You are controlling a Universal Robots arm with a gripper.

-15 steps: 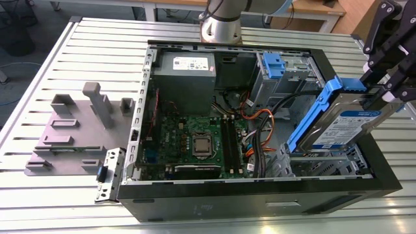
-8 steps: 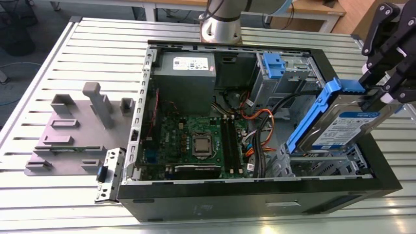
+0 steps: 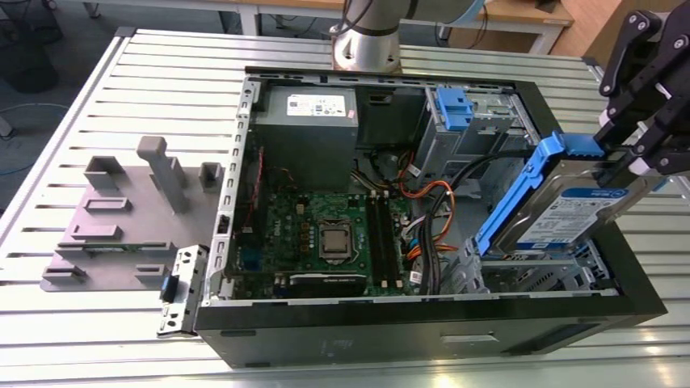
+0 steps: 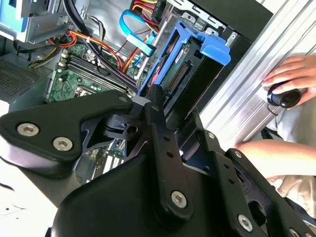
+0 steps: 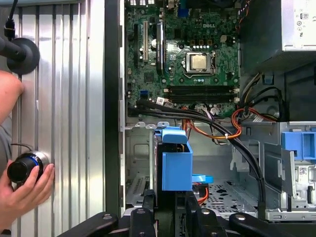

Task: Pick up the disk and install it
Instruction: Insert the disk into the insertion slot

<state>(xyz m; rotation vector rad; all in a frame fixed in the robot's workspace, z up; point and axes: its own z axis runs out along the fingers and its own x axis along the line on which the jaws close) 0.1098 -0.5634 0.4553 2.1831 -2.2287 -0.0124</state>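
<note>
The disk (image 3: 577, 212) is a silver drive with a blue-and-white label and blue rails. It hangs tilted, blue handle end up, over the drive cage (image 3: 539, 271) in the open computer case (image 3: 431, 323) at the exterior view's right. My black gripper (image 3: 634, 166) is shut on the far edge of the disk. In both wrist views the disk (image 4: 190, 59) (image 5: 176, 160) stands between my fingers, with the gripper (image 4: 177, 116) (image 5: 169, 201) closed around its sides. The lower end of the disk is just above the cage's rim; I cannot tell if it touches.
Inside the case lie the motherboard (image 3: 323, 234), cables (image 3: 426, 202), a grey power-supply box (image 3: 307, 121) and a blue latch (image 3: 453, 109). A grey fixture (image 3: 119, 218) stands on the slatted table at the exterior view's left. A person's hand (image 5: 24, 182) holds a knob beside the case.
</note>
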